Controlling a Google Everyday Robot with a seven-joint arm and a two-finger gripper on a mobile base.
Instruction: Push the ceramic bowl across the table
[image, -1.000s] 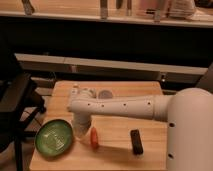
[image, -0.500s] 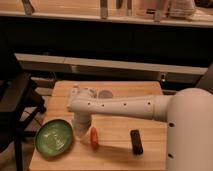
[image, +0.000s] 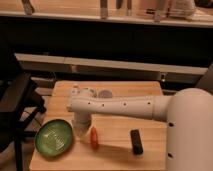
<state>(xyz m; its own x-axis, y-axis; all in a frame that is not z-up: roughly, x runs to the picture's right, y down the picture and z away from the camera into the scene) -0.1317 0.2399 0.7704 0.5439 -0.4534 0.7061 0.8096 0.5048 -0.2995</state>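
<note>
End effector (image: 80, 132) beside ceramic bowl (image: 54, 137), unmoved

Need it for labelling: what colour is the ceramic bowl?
Green ceramic bowl, camera view; claw beside it.

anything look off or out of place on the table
Nothing looks spilled or damaged. Only the bowl stands out: it sits at the table's front-left edge, its rim seeming to reach the edge. The gripper is down close beside it.

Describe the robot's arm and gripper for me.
The arm is a thick white tube with a row of small dark dots along its side, joining a bulky rounded white body. The gripper, also pale, hangs from its wrist end beside the ceramic bowl. No cables show.
</note>
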